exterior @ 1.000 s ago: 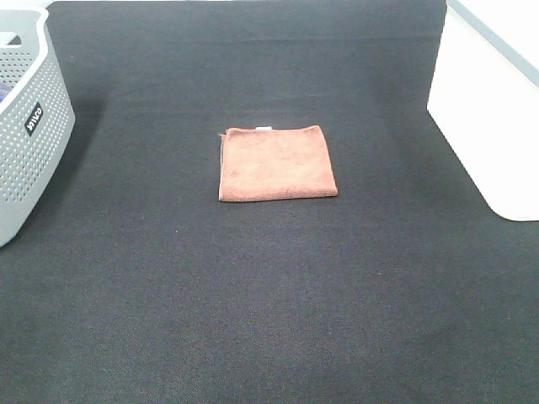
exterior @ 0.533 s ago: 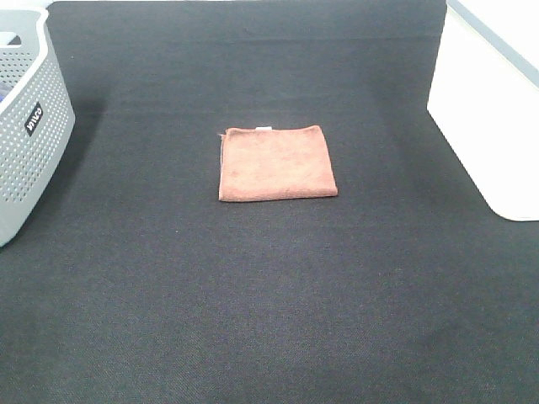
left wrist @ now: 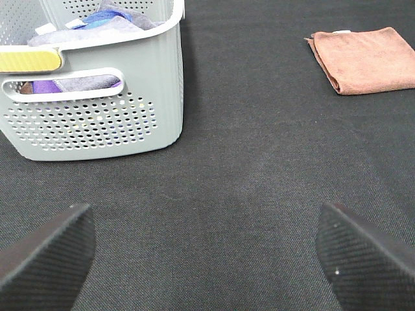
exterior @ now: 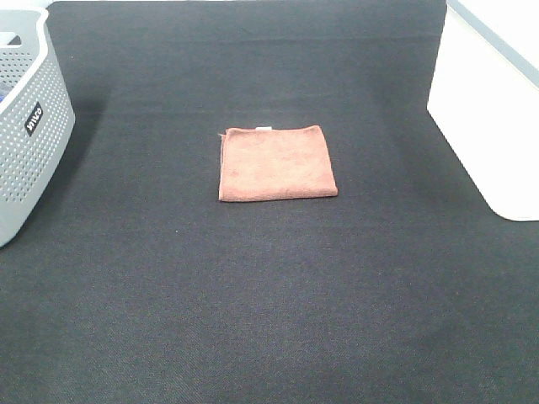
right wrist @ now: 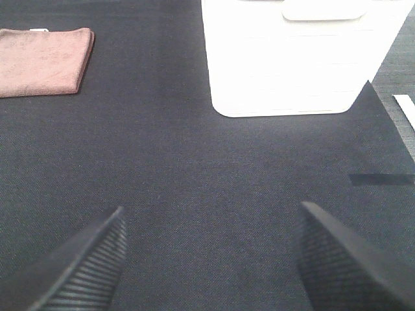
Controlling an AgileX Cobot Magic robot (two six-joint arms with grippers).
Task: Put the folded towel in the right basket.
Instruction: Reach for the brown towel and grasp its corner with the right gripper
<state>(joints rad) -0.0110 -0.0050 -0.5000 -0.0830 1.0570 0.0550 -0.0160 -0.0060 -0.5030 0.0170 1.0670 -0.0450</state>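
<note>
A folded brown towel (exterior: 276, 162) lies flat on the black table mat, near the middle. It also shows in the left wrist view (left wrist: 364, 59) and in the right wrist view (right wrist: 43, 61). The white right basket (exterior: 493, 109) stands at the right edge; the right wrist view shows its wall (right wrist: 295, 58). My left gripper (left wrist: 207, 253) is open and empty, high over the mat near the grey basket. My right gripper (right wrist: 211, 256) is open and empty, in front of the white basket. Neither gripper shows in the exterior view.
A grey perforated basket (exterior: 25, 126) stands at the left edge and holds several cloths (left wrist: 84, 32). The black mat (exterior: 269, 295) covers the table. A white strip (right wrist: 405, 110) shows past the mat's right edge.
</note>
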